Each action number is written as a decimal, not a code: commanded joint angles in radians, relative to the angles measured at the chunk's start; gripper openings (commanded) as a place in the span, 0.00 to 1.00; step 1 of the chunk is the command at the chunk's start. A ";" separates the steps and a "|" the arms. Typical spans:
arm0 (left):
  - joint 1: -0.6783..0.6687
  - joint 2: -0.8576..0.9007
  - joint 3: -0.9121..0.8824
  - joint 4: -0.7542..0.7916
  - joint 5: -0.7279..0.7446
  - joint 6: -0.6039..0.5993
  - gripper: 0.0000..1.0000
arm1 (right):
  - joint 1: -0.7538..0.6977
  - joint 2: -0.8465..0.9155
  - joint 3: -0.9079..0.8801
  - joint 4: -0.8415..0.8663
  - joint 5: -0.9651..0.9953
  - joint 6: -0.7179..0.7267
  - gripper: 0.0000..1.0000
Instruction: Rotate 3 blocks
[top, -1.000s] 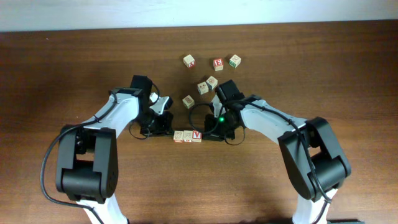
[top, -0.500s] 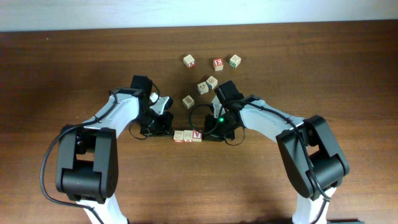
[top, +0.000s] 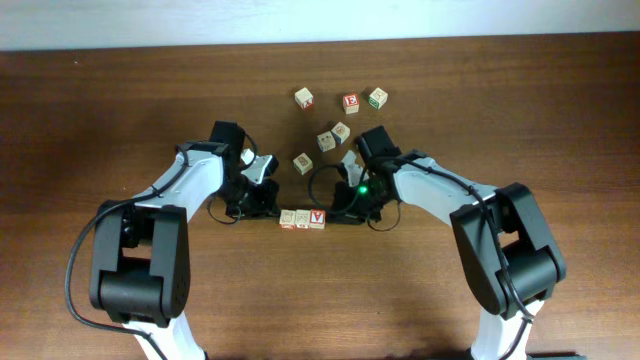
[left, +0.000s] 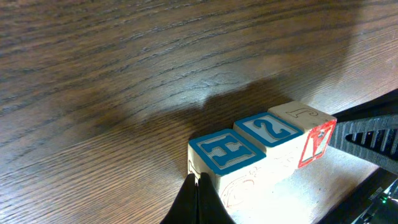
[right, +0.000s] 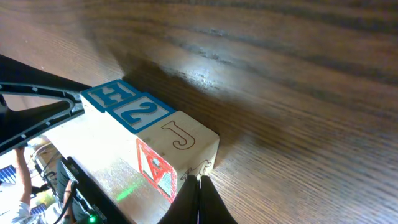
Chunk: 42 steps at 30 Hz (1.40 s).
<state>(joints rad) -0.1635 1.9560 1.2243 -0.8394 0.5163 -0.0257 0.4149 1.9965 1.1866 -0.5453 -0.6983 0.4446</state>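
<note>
Blocks: we see the three in one tight row on the worktop (top: 520, 100), faces touching, between the two arms: left-end block (top: 287, 218), middle block (top: 302, 218), red-faced block (top: 317, 217).
Blocks vs 1 s ago: we find no shift; same spot, same line, same top faces from overhead.
Block faces, wrist views: the left-end block shows a blue H, the middle a blue 2, and the red-faced one a pale face w/ a J next to its red face.
Left end effector (left: 195, 186): fully closed, tips pressed together, nothing between them. It sits at the near lower edge of the left-end block; contact or a hair off, we can't tell.
Left arm (top: 190, 180) vs earlier: we see no change in pose.
Right end effector (right: 199, 186): also fully closed, tips together, gripping nothing. It sits at the near bottom corner of the red-faced block.
Right arm (top: 430, 190) vs earlier: the one change we spot. Wrist and forearm have swung a little to the right and back, and the green light on it moved w/ them. The tip end stays by the row.
Nearest loose block (top: 303, 162): behind the row and apart from it, unmoved.
Green-faced block (top: 377, 97): far back, well apart, unmoved.
</note>
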 joint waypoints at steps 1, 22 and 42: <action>-0.006 -0.008 -0.010 0.006 0.019 0.011 0.00 | 0.011 0.008 -0.010 -0.016 0.029 0.044 0.04; -0.007 -0.008 -0.010 0.017 0.049 0.011 0.00 | 0.044 0.008 -0.010 0.016 0.025 0.068 0.04; -0.007 -0.008 -0.010 0.017 0.049 0.011 0.00 | 0.071 -0.145 -0.006 0.053 -0.021 0.032 0.04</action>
<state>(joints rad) -0.1677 1.9560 1.2243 -0.8249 0.5327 -0.0257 0.4614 1.8820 1.1774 -0.4950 -0.7074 0.4892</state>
